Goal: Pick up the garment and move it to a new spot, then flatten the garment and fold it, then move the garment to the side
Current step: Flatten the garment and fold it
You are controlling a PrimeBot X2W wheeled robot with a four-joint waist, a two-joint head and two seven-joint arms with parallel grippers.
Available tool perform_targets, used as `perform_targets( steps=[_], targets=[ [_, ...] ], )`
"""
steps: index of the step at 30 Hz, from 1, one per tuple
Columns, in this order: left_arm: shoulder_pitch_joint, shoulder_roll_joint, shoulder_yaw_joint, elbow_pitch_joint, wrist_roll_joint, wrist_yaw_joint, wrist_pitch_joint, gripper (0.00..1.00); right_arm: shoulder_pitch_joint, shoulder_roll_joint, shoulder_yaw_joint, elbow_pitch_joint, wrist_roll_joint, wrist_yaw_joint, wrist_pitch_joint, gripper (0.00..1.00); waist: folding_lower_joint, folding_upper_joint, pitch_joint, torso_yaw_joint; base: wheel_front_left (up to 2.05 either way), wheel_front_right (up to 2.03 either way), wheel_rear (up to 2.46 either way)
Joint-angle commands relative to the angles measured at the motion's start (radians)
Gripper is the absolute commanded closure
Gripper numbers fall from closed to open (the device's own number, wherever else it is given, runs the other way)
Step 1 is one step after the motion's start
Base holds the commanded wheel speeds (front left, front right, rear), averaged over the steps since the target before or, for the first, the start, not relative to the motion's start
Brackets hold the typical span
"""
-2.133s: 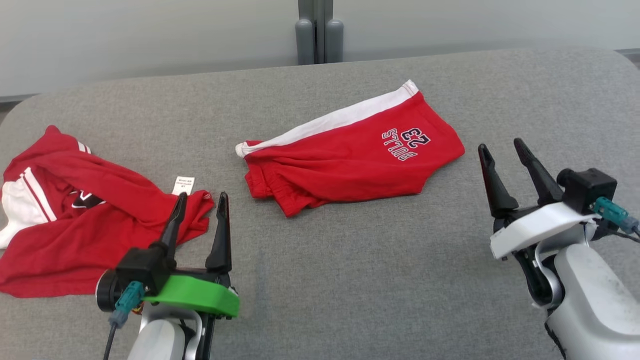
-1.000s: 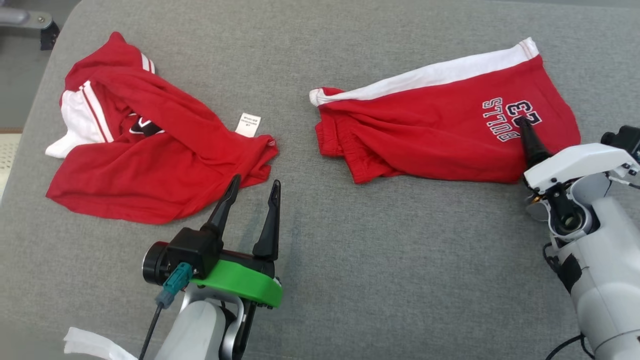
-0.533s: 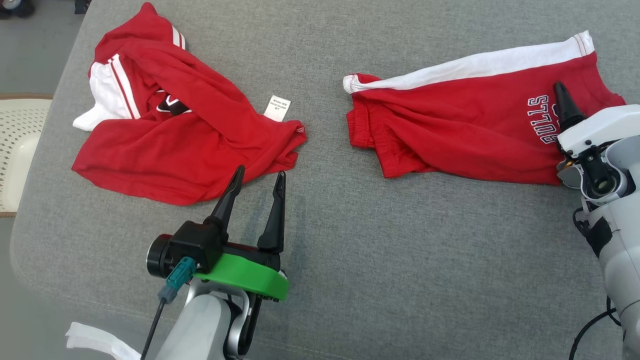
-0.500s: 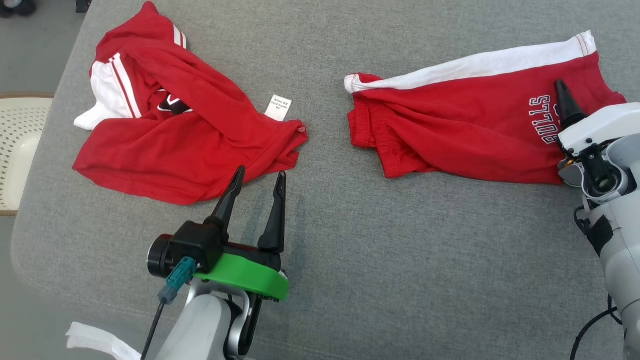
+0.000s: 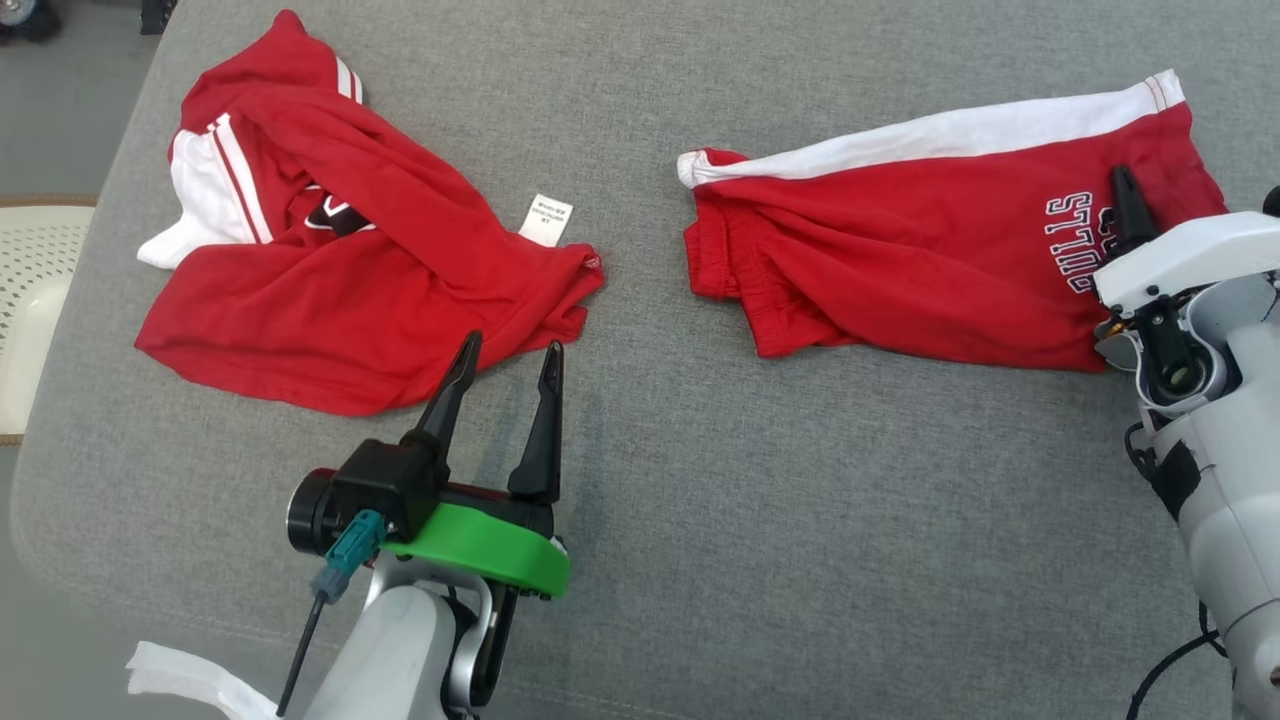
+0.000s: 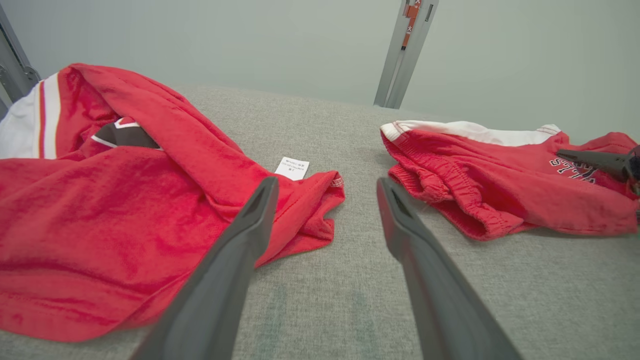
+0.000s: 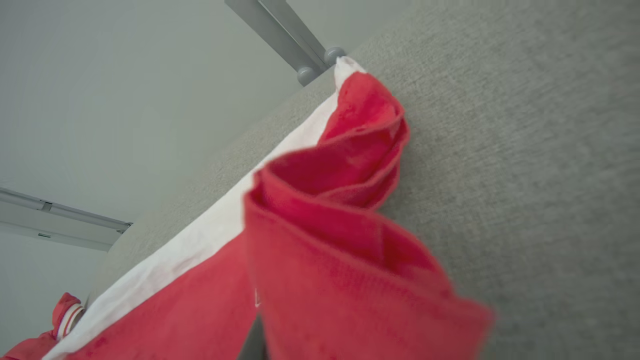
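The garment, red shorts (image 5: 900, 260) with a white side stripe and a dark print, lies on the right of the grey padded table (image 5: 800, 520). My right gripper (image 5: 1125, 180) is shut on the shorts at their right end, over the print. In the right wrist view the red cloth (image 7: 325, 260) bunches up in a fold right in front of the fingers. From the left wrist view the shorts (image 6: 500, 185) show with the right gripper (image 6: 565, 154) as one dark spike on them. My left gripper (image 5: 505, 360) hovers open over bare table, holding nothing.
A crumpled red and white shirt (image 5: 350, 270) with a white label (image 5: 546, 218) lies at the left, just beyond the left fingertips. A cream perforated object (image 5: 25, 300) stands past the table's left edge. A white scrap (image 5: 180, 680) hangs at the near left corner.
My right gripper has closed on the shorts by the print, and the cloth there has gathered into a fold. The left arm has come down a little. The camera turned a lot.
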Motion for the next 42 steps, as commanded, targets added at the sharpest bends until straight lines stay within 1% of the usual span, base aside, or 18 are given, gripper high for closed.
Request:
perform_targets(
  steps=[1,6,12,17,21,25,29,31,36,40,42],
  targets=[
    [-0.009,0.001,0.005,0.003,0.013,-0.004,0.000,0.00,0.054,0.007,0.002,0.020,0.011,-0.002,-0.017,1.00,0.0000,0.0000,-0.019,-0.019,0.00,0.00,0.00],
    [0.009,0.002,0.017,0.010,0.019,-0.008,0.000,0.00,0.090,-0.015,-0.007,0.013,0.033,-0.002,-0.077,1.00,0.0000,0.0000,-0.058,-0.060,0.00,0.00,0.00],
    [0.033,0.002,0.043,0.011,0.029,-0.017,0.000,0.00,0.150,-0.030,-0.010,-0.004,0.059,-0.002,-0.127,1.00,0.0000,0.0000,-0.114,-0.128,0.00,0.00,0.00],
    [0.053,0.002,0.058,0.015,0.041,-0.028,0.000,0.00,0.193,-0.056,-0.011,0.001,0.050,-0.002,-0.162,1.00,0.0000,0.0000,-0.160,-0.181,0.00,0.00,0.00],
    [0.070,0.002,0.059,0.021,0.043,-0.033,0.000,0.00,0.225,-0.089,-0.026,0.038,0.022,-0.001,-0.186,1.00,0.0000,0.0000,-0.193,-0.200,0.00,0.00,0.00],
    [0.086,0.002,0.056,0.024,0.042,-0.036,0.000,0.00,0.229,-0.123,-0.055,0.086,-0.017,-0.001,-0.204,1.00,0.0000,0.0000,-0.219,-0.200,0.00,0.00,0.00],
    [0.103,0.002,0.065,0.025,0.043,-0.042,0.000,0.00,0.203,-0.133,-0.065,0.110,-0.077,-0.001,-0.210,1.00,0.0000,0.0000,-0.231,-0.192,0.00,0.00,0.00],
    [0.108,0.002,0.067,0.027,0.044,-0.044,0.000,0.00,0.189,-0.128,-0.060,0.104,-0.117,-0.001,-0.210,1.00,0.0000,0.0000,-0.236,-0.185,0.00,0.00,0.00],
    [0.119,0.002,0.066,0.034,0.045,-0.047,0.000,0.00,0.166,-0.080,-0.032,0.052,-0.227,-0.001,-0.210,1.00,0.0000,0.0000,-0.253,-0.167,0.00,0.00,0.00],
    [0.121,0.002,0.063,0.036,0.041,-0.042,0.000,0.00,0.163,-0.035,0.004,0.001,-0.285,-0.001,-0.210,1.00,0.0000,0.0000,-0.265,-0.150,0.00,0.00,0.00],
    [0.125,0.002,0.063,0.036,0.039,-0.040,0.000,0.00,0.169,-0.015,0.019,-0.017,-0.296,-0.001,-0.210,1.00,0.0000,0.0000,-0.270,-0.141,0.00,0.00,0.00]
  ],
)
